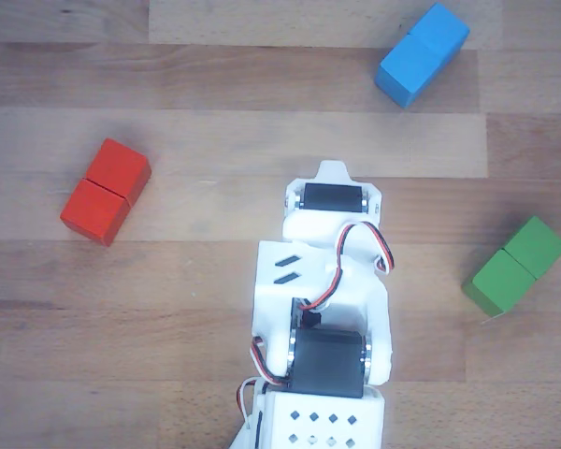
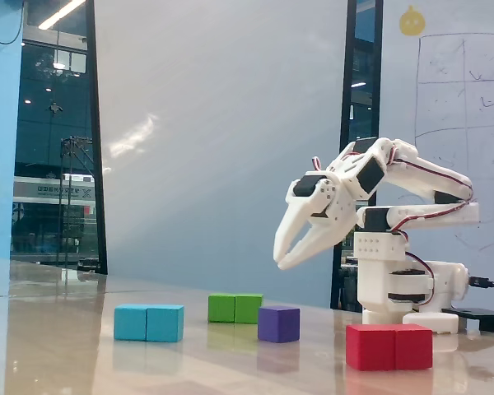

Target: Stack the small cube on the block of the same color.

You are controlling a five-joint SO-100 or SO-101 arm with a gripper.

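The small cube (image 2: pixel 278 323), dark blue-violet, sits on the table in the fixed view; in the other view it does not show and may be under the arm. The sky-blue double block (image 1: pixel 422 52) lies at the top right of the other view and shows at the left in the fixed view (image 2: pixel 148 322). My gripper (image 2: pixel 280 261) hangs well above the small cube, pointing down, jaws a little apart and empty. In the other view only the arm's white body (image 1: pixel 323 281) shows and the fingers are hidden.
A red double block (image 1: pixel 106 191) lies left of the arm and stands in front in the fixed view (image 2: pixel 389 346). A green double block (image 1: pixel 515 266) lies at the right and shows behind the cube (image 2: pixel 235 308). The arm's base (image 2: pixel 403 284) stands at the right.
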